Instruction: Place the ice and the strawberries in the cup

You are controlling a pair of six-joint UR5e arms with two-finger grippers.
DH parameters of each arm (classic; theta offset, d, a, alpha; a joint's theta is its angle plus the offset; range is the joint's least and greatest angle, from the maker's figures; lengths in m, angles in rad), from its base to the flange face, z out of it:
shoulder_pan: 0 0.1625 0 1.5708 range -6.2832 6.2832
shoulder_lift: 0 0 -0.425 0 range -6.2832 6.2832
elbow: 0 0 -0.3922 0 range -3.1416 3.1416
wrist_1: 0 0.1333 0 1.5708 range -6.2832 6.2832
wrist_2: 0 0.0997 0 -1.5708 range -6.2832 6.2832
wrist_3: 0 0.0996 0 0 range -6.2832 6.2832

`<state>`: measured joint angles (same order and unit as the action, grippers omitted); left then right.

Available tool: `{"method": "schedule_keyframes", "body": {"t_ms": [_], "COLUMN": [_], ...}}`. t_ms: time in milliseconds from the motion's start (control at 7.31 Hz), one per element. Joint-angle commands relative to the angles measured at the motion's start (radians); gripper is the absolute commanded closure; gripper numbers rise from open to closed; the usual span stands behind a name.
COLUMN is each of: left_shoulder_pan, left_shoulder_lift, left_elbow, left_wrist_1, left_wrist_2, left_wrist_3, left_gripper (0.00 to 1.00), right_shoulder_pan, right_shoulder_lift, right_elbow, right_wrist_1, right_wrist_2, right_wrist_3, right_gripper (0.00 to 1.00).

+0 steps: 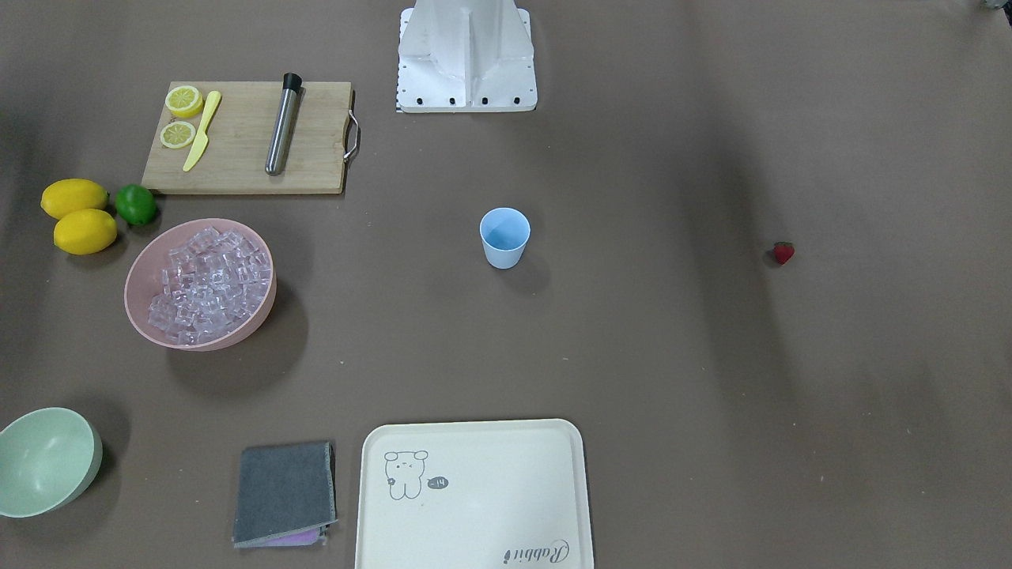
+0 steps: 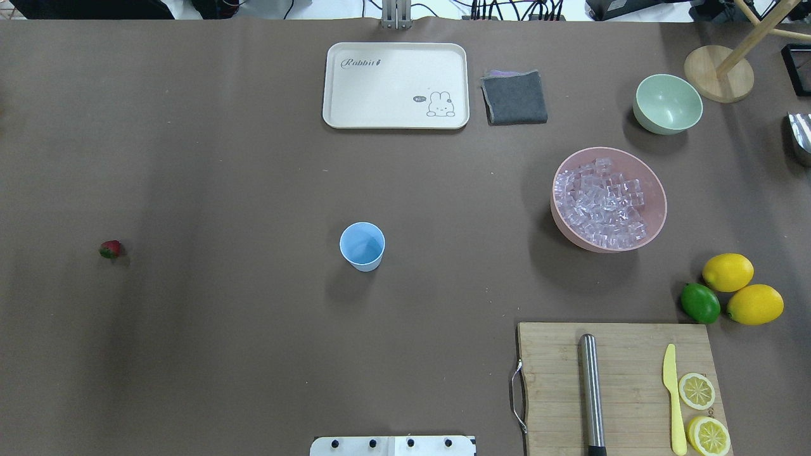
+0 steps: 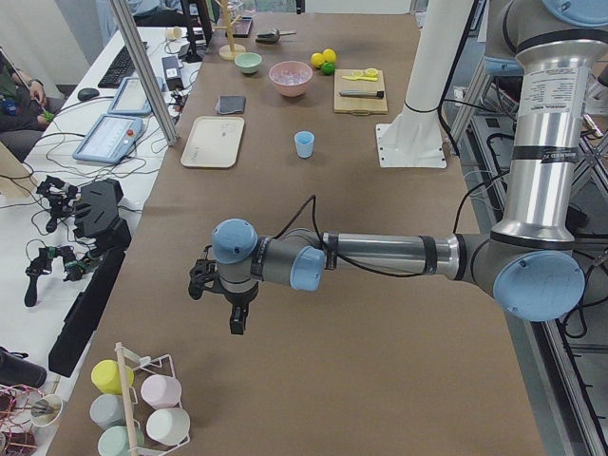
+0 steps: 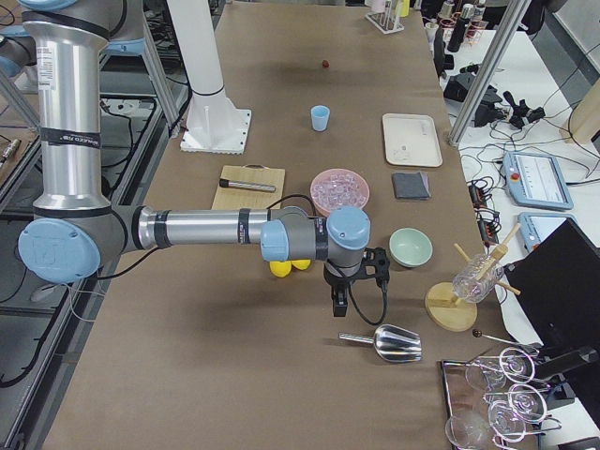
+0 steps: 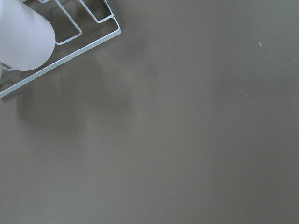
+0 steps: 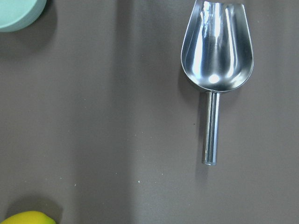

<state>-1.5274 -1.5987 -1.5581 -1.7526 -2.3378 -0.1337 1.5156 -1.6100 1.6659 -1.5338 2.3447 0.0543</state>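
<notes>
Steel scoop (image 6: 216,60) lies near the right tool (image 4: 339,305); neither that nor the left tool (image 3: 237,321) shows its opening, so I cannot tell. Grip the scoop's thin handle squarely: ice (image 2: 602,202) fills the pink bowl (image 2: 657,202), cup (image 2: 362,246) at the middle of the tabletop (image 2: 253,348).

- A pink bowl (image 4: 339,211) sits mid-table, heaped with ice (image 4: 337,190).
- Beyond the bowl a blue cup (image 4: 321,118) stands upright, and well beyond that lies a strawberry (image 4: 324,65).
- Just beside the bowl on the robot's side lies a cutting board (image 4: 262,199) with a metal bar (image 4: 248,185) on it.
- On the bowl's other side lies a grey cloth (image 4: 410,185), with a cream tray (image 4: 412,139) beyond it.
- Nearer the camera than the bowl are a green bowl (image 4: 411,247) and lemons (image 4: 279,269), partly hidden by the right arm (image 4: 206,228).
- The right gripper (image 4: 338,311) points down near a metal scoop (image 4: 386,344). Its finger spacing is unclear.
</notes>
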Motion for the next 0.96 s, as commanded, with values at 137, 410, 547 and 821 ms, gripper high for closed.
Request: {"method": "schedule_keyframes", "body": {"t_ms": [137,410,547,821], "left_shoulder_pan": [0.000,0.000,0.000,0.001], "left_shoulder_lift": [0.083,0.083,0.083,0.083], "left_elbow": [-0.082,-0.071,-0.071,-0.069], "left_wrist_1": [0.001,0.002,0.002,0.004], "left_wrist_2": [0.000,0.002,0.002,0.002], "left_wrist_3": [-0.001,-0.001,-0.001,-0.001], "left_gripper": [0.02,0.02,0.02,0.02], "right_shoulder_pan": [0.000,-0.002,-0.002,-0.002], "right_shoulder_lift": [0.005,0.005,0.005,0.004], "right_elbow": [0.002,0.000,0.000,-0.001], "right_wrist_1": [0.001,0.001,0.000,0.000], "right_wrist_2": [-0.002,-0.001,-0.001,-0.001], "right_wrist_3": [-0.001,-0.001,-0.001,-0.001], "right_gripper": [0.00,0.00,0.00,0.00]}}
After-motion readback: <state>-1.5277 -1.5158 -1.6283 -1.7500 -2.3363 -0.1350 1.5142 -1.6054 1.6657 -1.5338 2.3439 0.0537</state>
